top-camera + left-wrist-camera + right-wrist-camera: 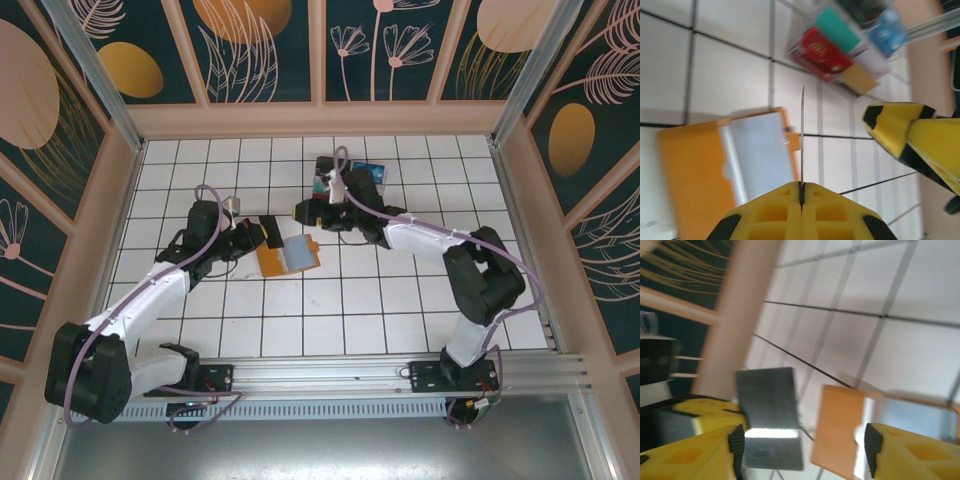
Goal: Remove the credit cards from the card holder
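left gripper [801, 190]: pressed together, pinching one card [802, 135] by its edge.
right gripper [803, 440]: spread; blurred, the card seems just beside one jaw.
card holder [695, 165]: open, just beside the left gripper.
risk: narrow pinch; a bump from the right gripper could twist it out.

Orange and grey-blue card holder [285, 258], grey credit card [768, 407].

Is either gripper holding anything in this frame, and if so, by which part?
The left gripper is shut on a thin card, pinching it by one edge, the rest sticking out past its fingertips. The right gripper is open and holds nothing.
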